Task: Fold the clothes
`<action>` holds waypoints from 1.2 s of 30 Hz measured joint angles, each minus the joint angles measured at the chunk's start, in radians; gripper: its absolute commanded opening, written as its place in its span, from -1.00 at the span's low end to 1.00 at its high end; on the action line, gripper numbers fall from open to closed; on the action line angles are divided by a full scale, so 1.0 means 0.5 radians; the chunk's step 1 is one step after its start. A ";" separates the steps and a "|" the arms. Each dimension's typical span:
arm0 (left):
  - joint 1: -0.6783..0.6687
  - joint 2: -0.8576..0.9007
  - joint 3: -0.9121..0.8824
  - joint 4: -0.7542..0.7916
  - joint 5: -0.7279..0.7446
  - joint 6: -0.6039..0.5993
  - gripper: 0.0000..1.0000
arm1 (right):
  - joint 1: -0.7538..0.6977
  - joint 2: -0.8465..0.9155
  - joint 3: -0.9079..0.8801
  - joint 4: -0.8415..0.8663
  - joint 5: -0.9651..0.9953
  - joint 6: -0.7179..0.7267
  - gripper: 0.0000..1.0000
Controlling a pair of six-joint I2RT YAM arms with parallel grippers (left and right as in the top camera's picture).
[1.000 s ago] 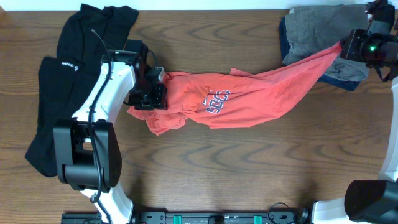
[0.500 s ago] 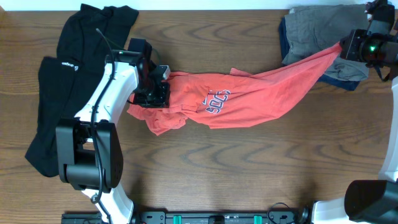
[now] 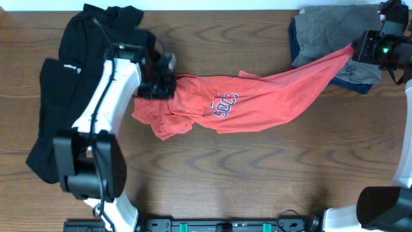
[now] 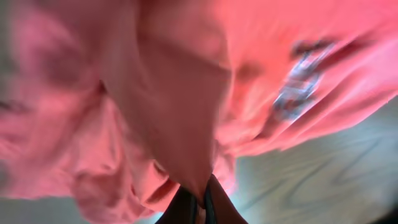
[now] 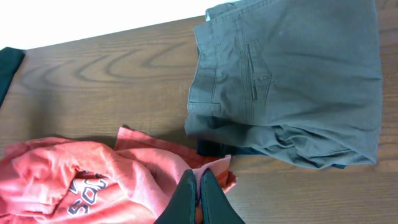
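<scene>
The coral-red T-shirt (image 3: 257, 100) with block lettering lies stretched across the middle of the table. My left gripper (image 3: 159, 84) is shut on its left end and lifts the cloth; in the left wrist view the shirt (image 4: 174, 93) hangs blurred from the jaws (image 4: 200, 208). My right gripper (image 3: 360, 46) is shut on the shirt's right end, held up over the grey pile. In the right wrist view the jaws (image 5: 199, 193) pinch the shirt's edge (image 5: 124, 174). The long black garment (image 3: 64, 96) with a small white logo lies at the far left.
Grey trousers (image 3: 325, 29) lie folded at the back right over a blue-grey piece, also in the right wrist view (image 5: 292, 81). The black garment reaches the table's back left edge. Bare wood (image 3: 257, 174) spans the front of the table.
My left gripper has moved toward the back of the table with the shirt's left end in it. The right gripper has stayed still.
</scene>
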 measured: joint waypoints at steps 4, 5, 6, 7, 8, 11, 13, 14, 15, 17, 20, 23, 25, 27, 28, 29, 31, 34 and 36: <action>0.001 -0.240 0.281 0.009 0.000 -0.077 -0.88 | 0.000 -0.005 0.000 -0.020 0.000 -0.005 -0.98; 0.002 -0.326 0.356 0.010 0.001 -0.089 -0.88 | 0.000 -0.014 0.000 -0.021 0.001 -0.005 -0.98; 0.005 -0.413 0.424 0.011 0.001 -0.099 -0.88 | 0.000 -0.028 -0.001 -0.022 0.001 -0.006 -0.98; 0.010 -0.488 0.481 0.011 0.001 -0.108 -0.88 | 0.000 -0.046 -0.001 -0.023 0.001 -0.006 -0.98; 0.018 -0.571 0.535 0.012 0.000 -0.122 -0.88 | 0.000 -0.074 -0.001 -0.024 0.001 -0.007 -0.98; 0.069 -0.808 0.645 0.010 -0.015 -0.148 -0.88 | 0.000 -0.213 -0.001 -0.024 0.002 -0.015 -0.98; 0.125 -0.977 0.674 0.008 -0.048 -0.175 -0.88 | 0.000 -0.356 -0.001 -0.025 0.001 -0.020 -0.98; 0.150 -1.044 0.678 0.002 -0.070 -0.180 -0.88 | 0.000 -0.410 -0.001 -0.026 0.000 -0.021 -0.98; 0.174 -1.105 0.680 -0.005 -0.088 -0.186 -0.88 | 0.000 -0.492 0.000 -0.026 0.000 -0.021 -0.98; 0.226 -1.241 0.681 -0.017 -0.137 -0.189 -0.87 | 0.000 -0.626 0.000 -0.031 0.000 -0.022 -0.98; 0.286 -1.431 0.680 -0.021 -0.188 -0.192 -0.88 | -0.002 -0.800 0.001 -0.040 0.001 -0.020 -0.98; 0.324 -1.595 0.681 -0.023 -0.227 -0.196 -0.88 | -0.041 -0.969 0.001 -0.041 -0.001 -0.020 -0.98; 0.336 -1.706 0.690 -0.026 -0.266 -0.196 -0.88 | -0.095 -1.073 0.001 -0.042 0.001 -0.020 -0.98; 0.340 -1.791 0.724 -0.028 -0.317 -0.196 -0.88 | -0.147 -1.180 0.002 -0.042 0.002 -0.019 -0.98; 0.341 -1.831 0.752 -0.027 -0.348 -0.196 -0.88 | -0.169 -1.228 0.002 -0.041 0.003 -0.019 -0.98; 0.341 -1.855 0.777 -0.027 -0.379 -0.196 -0.88 | -0.188 -1.277 0.002 -0.041 0.008 -0.019 -0.98; 0.341 -1.892 0.827 -0.026 -0.443 -0.196 -0.88 | -0.204 -1.353 0.011 -0.040 0.017 -0.019 -0.98; 0.341 -1.897 0.851 -0.027 -0.508 -0.196 -0.88 | -0.209 -1.394 0.034 -0.032 0.023 -0.020 -0.98; 0.341 -1.861 0.851 -0.038 -0.540 -0.196 -0.88 | -0.209 -1.366 0.037 -0.025 0.014 -0.020 -0.98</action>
